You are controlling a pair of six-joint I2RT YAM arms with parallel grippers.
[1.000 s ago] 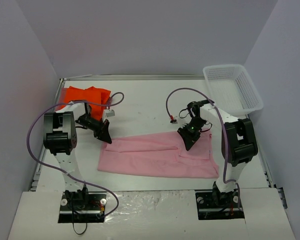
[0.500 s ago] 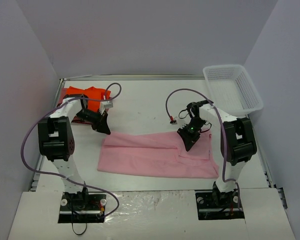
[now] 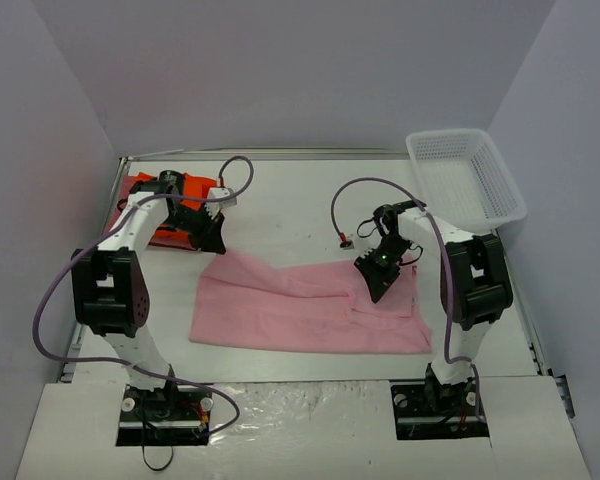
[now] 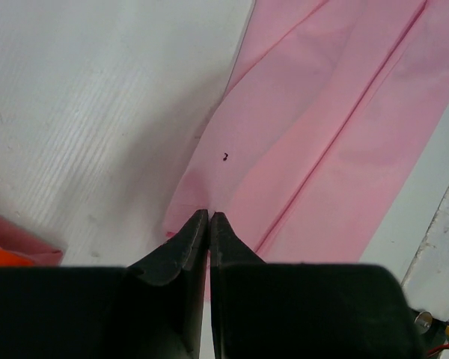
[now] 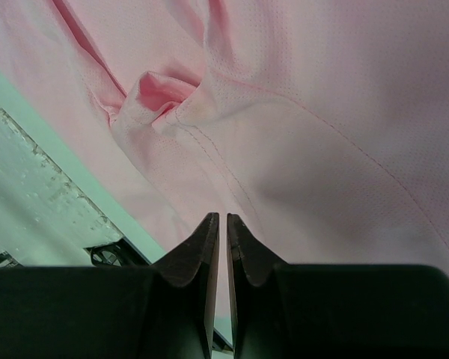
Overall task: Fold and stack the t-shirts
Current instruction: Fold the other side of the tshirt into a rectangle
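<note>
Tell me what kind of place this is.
Probably a robot lab test cell, not a home: blank panel walls box in a white table, the left arm and right arm are bolted at its near edge, and a pink t-shirt lies on it.

Robot lab cell being shown.
A white table (image 3: 300, 200) is being boxed in by plain walls (image 3: 280, 70); cabled arms (image 3: 110, 290) are being held on bolted bases (image 3: 165, 405).

The top camera hangs high at six o'clock, looking down toward twelve over the whole table (image 3: 290, 200). Both wrist cameras sit very close to the light pink t-shirt (image 3: 300, 315), the one thing all three views share. The left one apparently faces two o'clock.
</note>
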